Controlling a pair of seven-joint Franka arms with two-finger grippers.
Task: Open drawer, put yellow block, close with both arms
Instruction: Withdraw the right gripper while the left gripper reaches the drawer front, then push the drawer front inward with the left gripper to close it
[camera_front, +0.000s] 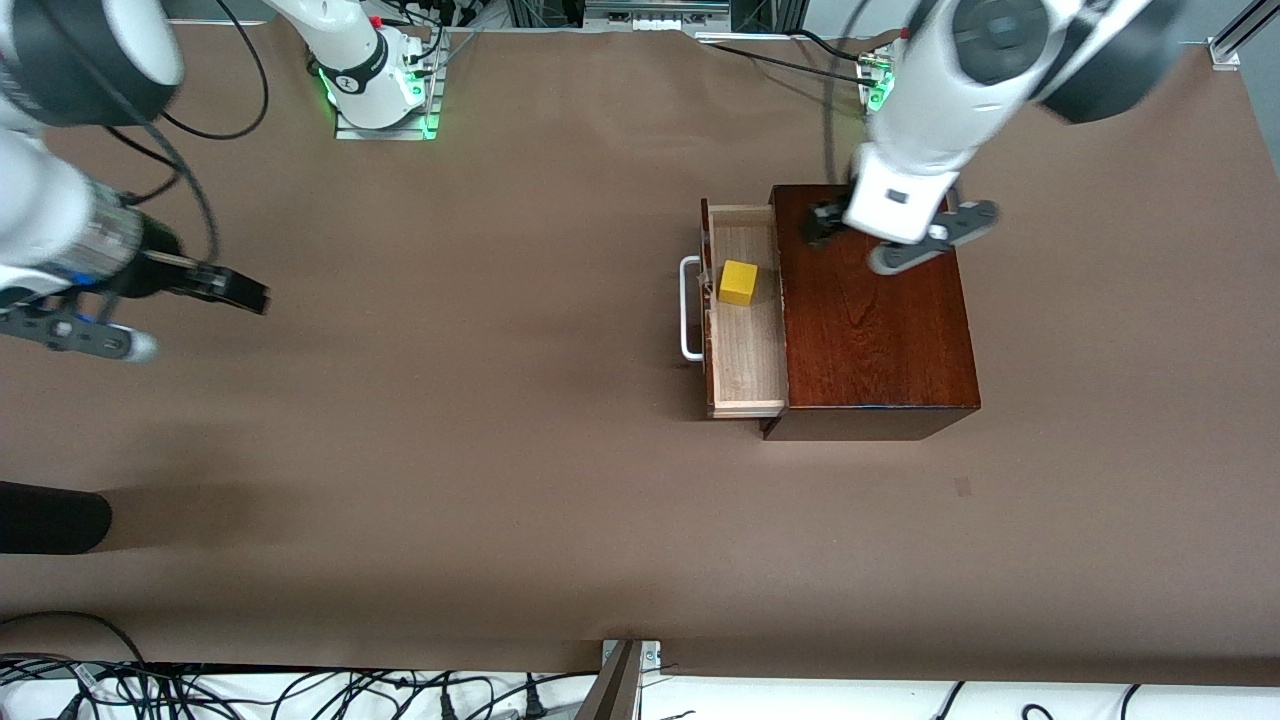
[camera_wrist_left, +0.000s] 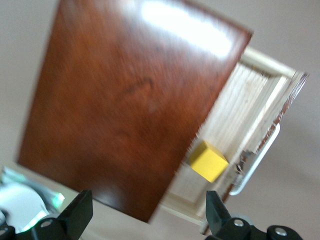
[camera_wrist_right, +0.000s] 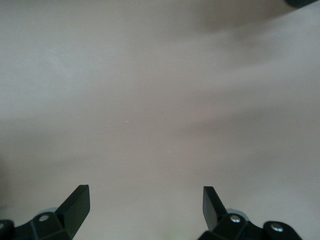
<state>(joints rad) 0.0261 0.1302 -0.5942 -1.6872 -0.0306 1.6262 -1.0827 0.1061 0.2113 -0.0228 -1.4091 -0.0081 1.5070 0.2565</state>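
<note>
The brown worktop (camera_front: 500, 450) carries the dark wooden box (camera_front: 875, 320) toward the left arm's end, its drawer (camera_front: 745, 350) pulled out toward the right arm's end with the white handle (camera_front: 688, 308) leading. The yellow block (camera_front: 738, 282) already lies in the drawer, in the part farther from the front camera. What remains, I judge, is closing. The left claw (camera_wrist_left: 147, 212) hangs over the box top, jaws spread wide and holding nothing; it could press down to steady the box. The right claw (camera_wrist_right: 145, 205), wide open and empty, hovers over bare worktop well apart from the drawer; it should meet the drawer front squarely and push straight, slowly.
</note>
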